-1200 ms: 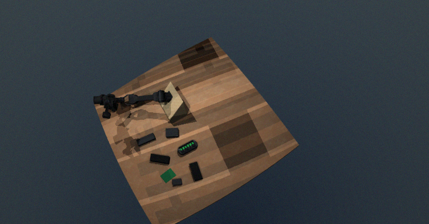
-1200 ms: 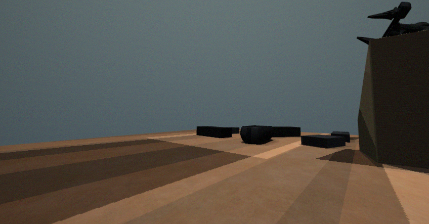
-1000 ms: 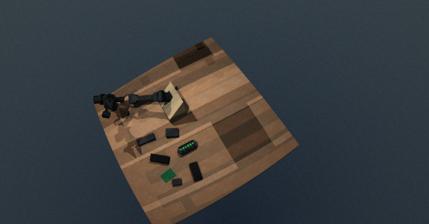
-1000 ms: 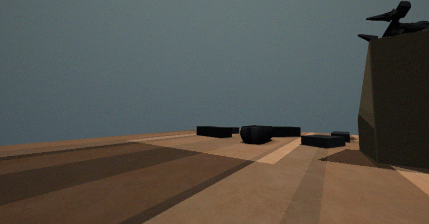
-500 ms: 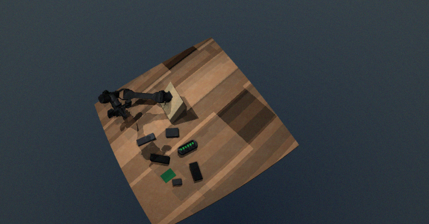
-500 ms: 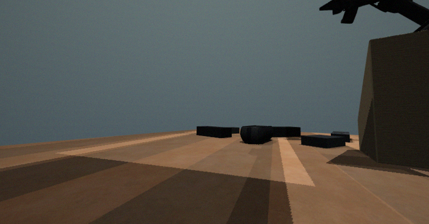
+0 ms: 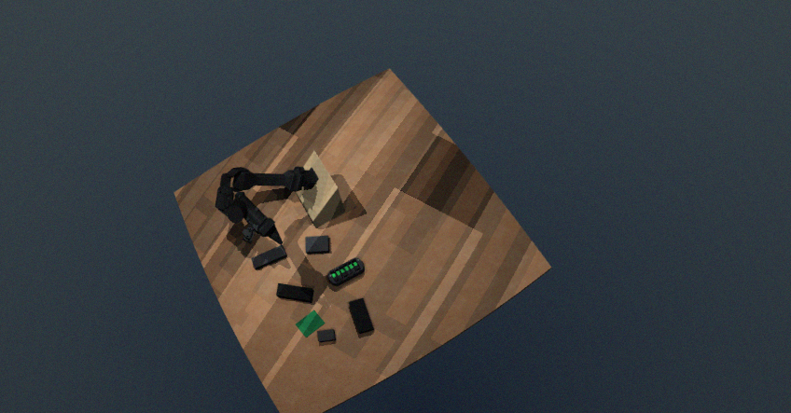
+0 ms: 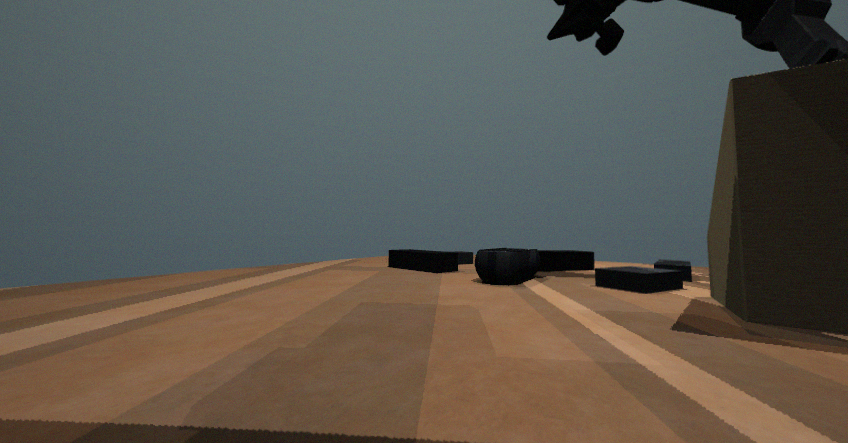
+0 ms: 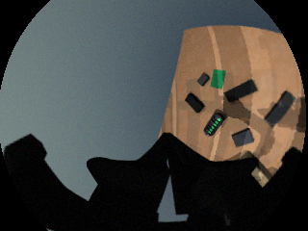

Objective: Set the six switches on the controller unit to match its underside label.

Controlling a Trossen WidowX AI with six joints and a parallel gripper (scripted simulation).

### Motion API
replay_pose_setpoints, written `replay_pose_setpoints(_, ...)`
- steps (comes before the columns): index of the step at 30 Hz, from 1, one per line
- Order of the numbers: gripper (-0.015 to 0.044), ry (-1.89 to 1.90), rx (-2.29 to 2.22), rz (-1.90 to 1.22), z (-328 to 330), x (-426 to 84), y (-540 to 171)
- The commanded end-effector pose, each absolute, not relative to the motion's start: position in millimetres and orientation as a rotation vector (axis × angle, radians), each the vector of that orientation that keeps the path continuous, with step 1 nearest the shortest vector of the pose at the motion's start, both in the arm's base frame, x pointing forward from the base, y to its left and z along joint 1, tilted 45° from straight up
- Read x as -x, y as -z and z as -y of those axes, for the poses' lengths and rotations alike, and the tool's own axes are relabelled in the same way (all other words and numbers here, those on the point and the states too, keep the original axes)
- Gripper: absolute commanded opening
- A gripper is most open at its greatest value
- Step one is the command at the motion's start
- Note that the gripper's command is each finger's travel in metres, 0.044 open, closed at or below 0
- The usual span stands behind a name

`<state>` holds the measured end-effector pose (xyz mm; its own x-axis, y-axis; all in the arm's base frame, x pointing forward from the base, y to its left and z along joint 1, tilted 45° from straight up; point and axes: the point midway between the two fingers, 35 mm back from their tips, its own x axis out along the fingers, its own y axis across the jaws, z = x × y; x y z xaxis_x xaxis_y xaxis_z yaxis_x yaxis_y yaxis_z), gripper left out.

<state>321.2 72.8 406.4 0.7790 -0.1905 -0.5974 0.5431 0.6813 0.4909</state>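
Observation:
The dark grey controller unit (image 7: 345,279) (image 8: 504,267) (image 9: 208,129) sits flat on its base on the bench (image 7: 422,276) (image 8: 357,355) (image 9: 192,43). Its row of switches with green parts faces up; the views are too small to tell each switch's setting. Its underside label is hidden. My gripper (image 7: 281,241) (image 8: 549,37) (image 9: 166,136) is shut and empty, with its tips together. It hangs high above the bench, away from the unit, and points outward and down.
Dark modules (image 7: 317,244) (image 7: 269,256) (image 7: 295,292) (image 7: 361,315) (image 8: 638,280) (image 9: 194,102) lie around the unit. A small dark block (image 7: 326,336) (image 9: 203,79) lies beside a green square (image 7: 310,323) (image 9: 218,79). A tall beige block (image 7: 319,198) (image 8: 785,200) stands under the arm's base.

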Motion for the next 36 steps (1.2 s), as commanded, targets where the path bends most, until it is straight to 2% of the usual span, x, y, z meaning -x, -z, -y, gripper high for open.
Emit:
replay_pose_setpoints(1,0.0000,0.465,-0.332,-0.710,-69.7,-368.5,-355.6)
replay_pose_setpoints(11,0.0000,0.364,0.387,-1.125,-44.1,-437.1,-238.8)
replay_pose_setpoints(17,0.0000,0.179,0.814,-1.416,-16.0,-458.5,-163.2)
replay_pose_setpoints(24,0.0000,-0.146,1.195,-1.720,18.0,-464.0,-81.6)
replay_pose_setpoints(31,0.0000,-0.653,1.493,-1.992,55.6,-450.3,3.7)
replay_pose_setpoints(36,0.0000,-0.755,1.528,-2.027,61.8,-446.1,17.5)
